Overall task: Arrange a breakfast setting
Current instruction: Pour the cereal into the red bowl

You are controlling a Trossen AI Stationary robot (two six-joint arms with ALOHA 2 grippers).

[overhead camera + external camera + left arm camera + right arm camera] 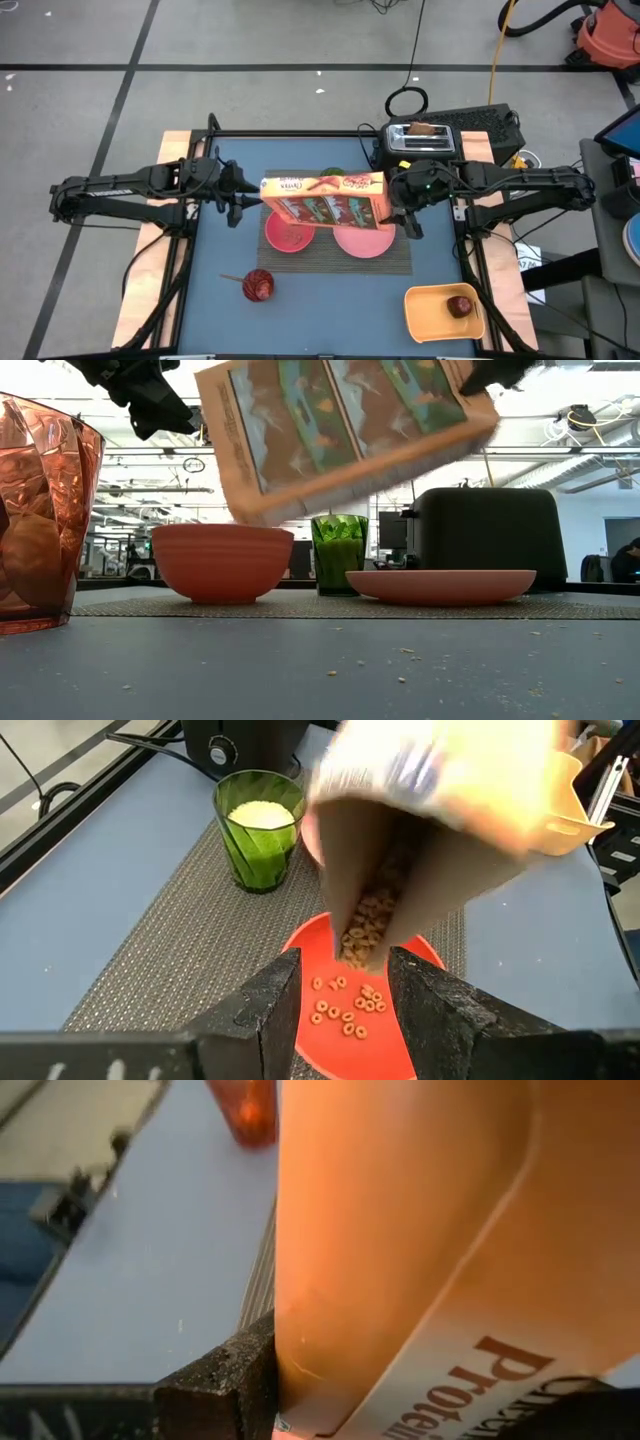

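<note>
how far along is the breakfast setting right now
Done: the pink-red bowl, larger pink plate and green glass sit on the dark striped placemat.
In hand: the right end effector tilts the cereal box, pouring rings into the bowl; the left end effector is at the box's other end.
Left: the toast slice is in the black toaster, the small red apple in the orange tray.

Left gripper (236, 200) fingers parted; right gripper (400, 212) fingers clamped.

Overhead and level tabletop views share the cereal box (325, 198); wrist cameras crowd it.
</note>
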